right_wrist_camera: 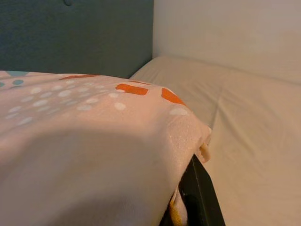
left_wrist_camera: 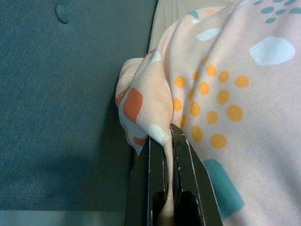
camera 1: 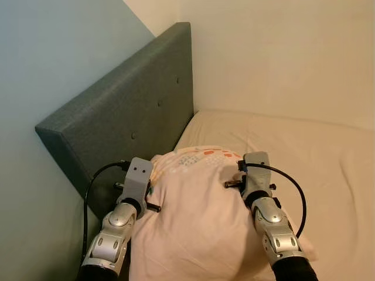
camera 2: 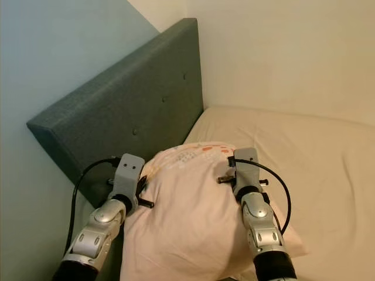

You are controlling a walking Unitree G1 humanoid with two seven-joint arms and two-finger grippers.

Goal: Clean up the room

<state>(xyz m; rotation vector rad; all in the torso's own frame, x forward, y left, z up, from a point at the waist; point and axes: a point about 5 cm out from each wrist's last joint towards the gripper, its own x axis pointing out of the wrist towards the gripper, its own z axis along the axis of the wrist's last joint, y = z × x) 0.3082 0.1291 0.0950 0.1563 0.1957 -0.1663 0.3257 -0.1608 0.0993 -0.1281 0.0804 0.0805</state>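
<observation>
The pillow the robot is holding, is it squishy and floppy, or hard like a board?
Probably squishy: the pillow bulges up plump between the left gripper and the right gripper. Its cover looks floppy, since the cloth bunches into folds where the left fingers pinch it. It likely won't roll away on the mattress.

Soft, even, warm indoor light and no glare — head views sharp, a faint shadow under the pillow (camera 1: 199, 222) on the bed (camera 1: 328, 175), wrist views dimmer, their nearest cloth and black fingers (left_wrist_camera: 186, 188) blurred.

Head views above, wrist views close
</observation>
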